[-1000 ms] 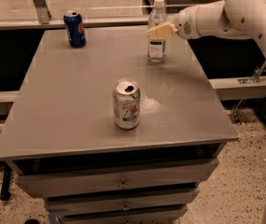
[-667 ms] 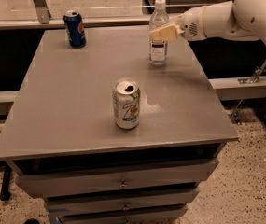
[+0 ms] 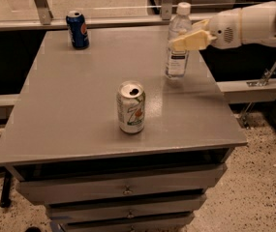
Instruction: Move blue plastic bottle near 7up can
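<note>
Blue soda can [image 3: 77, 29] upright, far left on the grey table [image 3: 79, 105]

Likely a lab: grey drawer cabinet [image 3: 79, 191], robot pincer [image 3: 187, 42] around bottle [image 3: 176, 63].

A smooth white, rounded robot arm [image 3: 256, 24] is showing at the right edge, its glossy shell catching the light. A thin dark seam is ringing the shell where two segments are meeting, and a small patch of dark dotted holes is sitting on the wrist housing. The two-finger gripper [image 3: 180, 42], with blunt cream-yellow fingers [image 3: 194, 40], is gripping the tall clear plastic bottle [image 3: 176, 65] above the right rear part of the grey table [image 3: 79, 110].
</note>
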You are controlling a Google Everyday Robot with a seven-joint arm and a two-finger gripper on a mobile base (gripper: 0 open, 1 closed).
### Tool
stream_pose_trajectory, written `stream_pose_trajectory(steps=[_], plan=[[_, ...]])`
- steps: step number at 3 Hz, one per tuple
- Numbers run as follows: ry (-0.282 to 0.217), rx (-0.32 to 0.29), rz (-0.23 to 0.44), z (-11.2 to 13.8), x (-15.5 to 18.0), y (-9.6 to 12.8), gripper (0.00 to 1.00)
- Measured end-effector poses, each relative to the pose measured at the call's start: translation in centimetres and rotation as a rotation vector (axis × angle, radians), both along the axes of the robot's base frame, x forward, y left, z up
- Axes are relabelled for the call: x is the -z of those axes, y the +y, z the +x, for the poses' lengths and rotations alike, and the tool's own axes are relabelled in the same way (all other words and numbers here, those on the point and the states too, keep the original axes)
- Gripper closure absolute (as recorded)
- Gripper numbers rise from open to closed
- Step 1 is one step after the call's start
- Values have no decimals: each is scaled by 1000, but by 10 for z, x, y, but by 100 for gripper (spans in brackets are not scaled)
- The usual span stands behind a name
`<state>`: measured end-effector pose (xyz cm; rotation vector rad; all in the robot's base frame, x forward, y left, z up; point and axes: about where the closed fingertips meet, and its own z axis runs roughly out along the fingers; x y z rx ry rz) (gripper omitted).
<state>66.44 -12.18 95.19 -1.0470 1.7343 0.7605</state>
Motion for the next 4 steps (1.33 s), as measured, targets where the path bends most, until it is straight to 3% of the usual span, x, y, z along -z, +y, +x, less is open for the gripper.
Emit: stream_pose_trajectory(steps=[2, 3, 4], plan=[[87, -120, 29, -99, -6, -21, 100], [112, -208, 68, -154, 4, -6, 100], [106, -241, 77, -171, 7, 4, 100]])
